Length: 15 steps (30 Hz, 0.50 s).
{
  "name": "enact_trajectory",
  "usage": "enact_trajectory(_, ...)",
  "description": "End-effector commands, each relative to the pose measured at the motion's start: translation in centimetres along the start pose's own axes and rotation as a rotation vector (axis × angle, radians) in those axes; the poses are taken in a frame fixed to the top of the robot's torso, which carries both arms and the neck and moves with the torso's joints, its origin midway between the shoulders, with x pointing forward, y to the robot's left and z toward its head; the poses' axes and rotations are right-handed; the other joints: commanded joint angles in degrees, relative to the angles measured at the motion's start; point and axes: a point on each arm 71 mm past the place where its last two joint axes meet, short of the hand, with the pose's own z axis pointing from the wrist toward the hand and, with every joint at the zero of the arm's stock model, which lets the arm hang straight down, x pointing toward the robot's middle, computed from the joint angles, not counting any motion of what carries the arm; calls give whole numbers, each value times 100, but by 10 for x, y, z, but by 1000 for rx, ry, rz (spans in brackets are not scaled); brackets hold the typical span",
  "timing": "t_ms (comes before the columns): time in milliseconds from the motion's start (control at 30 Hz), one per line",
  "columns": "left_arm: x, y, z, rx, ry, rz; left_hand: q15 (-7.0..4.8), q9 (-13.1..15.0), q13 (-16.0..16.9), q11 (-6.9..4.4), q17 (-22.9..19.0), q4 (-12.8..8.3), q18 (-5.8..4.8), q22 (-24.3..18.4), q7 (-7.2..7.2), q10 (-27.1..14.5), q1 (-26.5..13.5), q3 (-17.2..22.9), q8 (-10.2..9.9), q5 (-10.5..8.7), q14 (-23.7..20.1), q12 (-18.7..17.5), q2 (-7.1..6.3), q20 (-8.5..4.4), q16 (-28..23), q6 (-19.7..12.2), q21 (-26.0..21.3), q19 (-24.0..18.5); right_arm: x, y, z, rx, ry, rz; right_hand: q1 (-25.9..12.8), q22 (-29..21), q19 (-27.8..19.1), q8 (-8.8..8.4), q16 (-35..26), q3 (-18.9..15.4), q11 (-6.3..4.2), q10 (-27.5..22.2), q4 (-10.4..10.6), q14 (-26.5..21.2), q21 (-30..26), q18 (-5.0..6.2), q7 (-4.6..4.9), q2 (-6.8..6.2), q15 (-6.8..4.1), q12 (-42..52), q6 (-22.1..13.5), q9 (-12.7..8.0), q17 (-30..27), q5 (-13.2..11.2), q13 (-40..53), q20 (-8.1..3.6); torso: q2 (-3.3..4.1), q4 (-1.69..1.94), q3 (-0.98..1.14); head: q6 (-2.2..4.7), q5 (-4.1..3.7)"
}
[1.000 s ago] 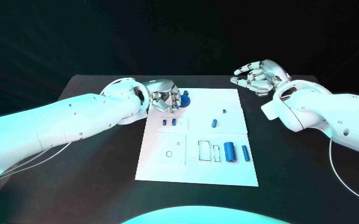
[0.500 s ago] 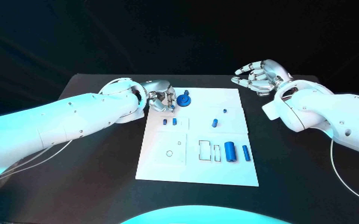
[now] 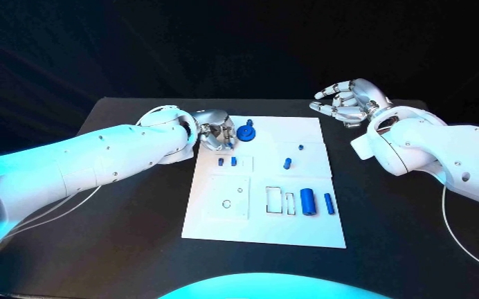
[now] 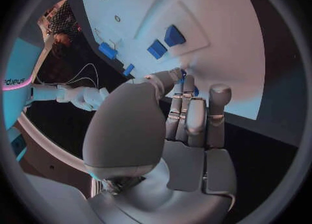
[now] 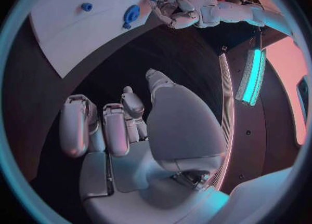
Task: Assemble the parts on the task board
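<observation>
The white task board lies in the middle of the table. A round blue part sits at its far left corner with a small blue peg just beyond it. My left hand hovers at that corner, just left of the round part, fingers curled together around a small blue piece; blue shows past its fingertips. The right wrist view shows a small gap between the round part and the left hand. My right hand hangs beyond the board's far right corner, loosely curled and empty.
Two small blue pieces stand in a recess near the left hand, also in the left wrist view. Another short piece lies mid-board. A thick blue cylinder and a slim one lie beside rectangular slots. Black table surrounds the board.
My left hand has drawn back to the left off the round blue part, which stays in place and now shows fully. The right hand has barely moved.
</observation>
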Motion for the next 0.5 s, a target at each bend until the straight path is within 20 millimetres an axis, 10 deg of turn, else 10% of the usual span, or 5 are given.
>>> enact_trajectory(33,3,-2,1,5,25,-12,-11,7,-5,-4,3,-41,-92,-5,1,47,-57,6,2,10,26,-28,11,1,24,34,15,44,1,1,0,-15,9,-2,32,882,-41,21,-14,34,-5,-34,-4,280,-33,78,-4,1,-43,-27,-20,-10,290,35,-2,-6,0,-4,-1,-6,-2)
enact_trajectory(500,6,-1,1,-3,55,-14,-13,15,-3,-8,-18,-54,-92,-5,-2,62,-57,17,-2,12,17,-38,22,1,18,47,13,43,1,1,0,-14,8,-2,32,882,-41,21,-14,34,-5,-34,-4,280,-33,78,-4,1,-43,-27,-20,-10,290,35,-2,-6,-1,2,2,-18,-2)
